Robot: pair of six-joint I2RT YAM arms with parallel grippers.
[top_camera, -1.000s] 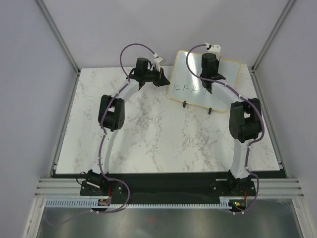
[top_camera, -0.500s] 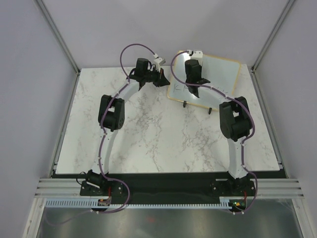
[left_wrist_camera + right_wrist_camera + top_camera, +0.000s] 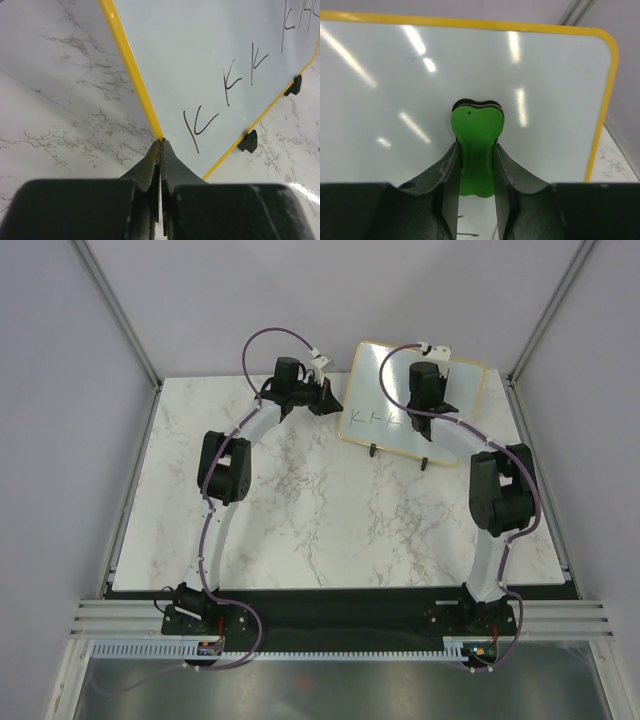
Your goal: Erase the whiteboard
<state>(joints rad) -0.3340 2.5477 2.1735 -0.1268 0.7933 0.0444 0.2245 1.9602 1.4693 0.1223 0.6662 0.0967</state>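
At the bench (image 3: 300, 510) far edge, the right jaws clench a green eraser (image 3: 476, 125) against the whiteboard (image 3: 375, 380); the left jaws, clenched empty, seem to touch its frame.

The only writing I can make out is on the whiteboard (image 3: 200, 45): a row of hand-drawn black K's (image 3: 231, 85) near its lower edge, three of them plain in the left wrist view and more cut off by the picture's edge.

Left tool (image 3: 161, 144) and right tool (image 3: 475, 146) both clamped.
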